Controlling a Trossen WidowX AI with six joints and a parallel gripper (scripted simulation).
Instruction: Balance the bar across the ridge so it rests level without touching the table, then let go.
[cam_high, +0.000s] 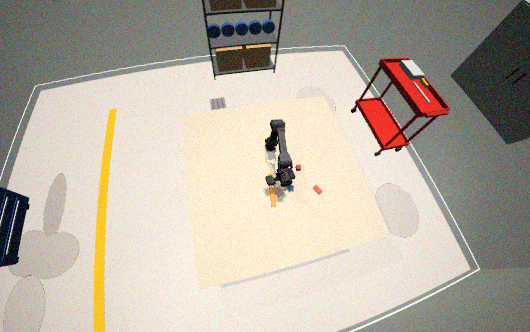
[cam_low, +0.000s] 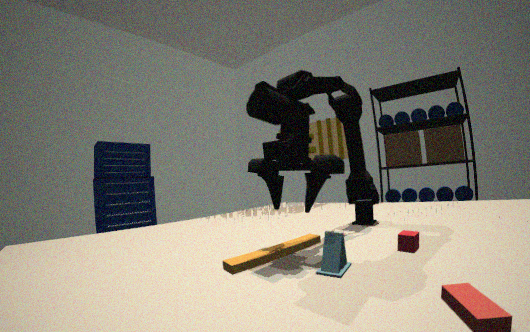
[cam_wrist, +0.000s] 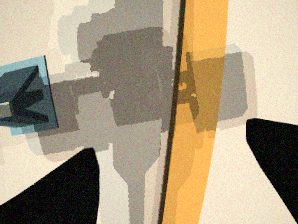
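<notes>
Below the black metal end effector (cam_high: 278, 181) (cam_low: 292, 209) (cam_wrist: 173, 144), on the pale bench (cam_high: 225, 240) (cam_low: 125, 290) (cam_wrist: 270, 25), lies the long, flat, orange-yellow bar (cam_high: 273, 200) (cam_low: 270, 254) (cam_wrist: 197, 110). The two fingers are spread apart with nothing between them, and they hang above the bar without touching it.

In the wrist view the bar runs nearly up and down, from about 12 o'clock to just past 6. It passes between the two fingertips, a bit nearer the one at 4 o'clock than the one at 8. So the fingers look set to pinch across its thin side, not along its length. A tiny turn may help, as the bar leans a little.

The small blue-grey wedge-shaped ridge (cam_high: 291, 189) (cam_low: 334, 254) (cam_wrist: 30, 100) stands upright off to 9 o'clock in that view, beside the bar and apart from it. The bar is still to be picked up. I think the next move is straight down, then a squeeze near the bar's middle. If the pinch is off the middle, the bar could tip later.
</notes>
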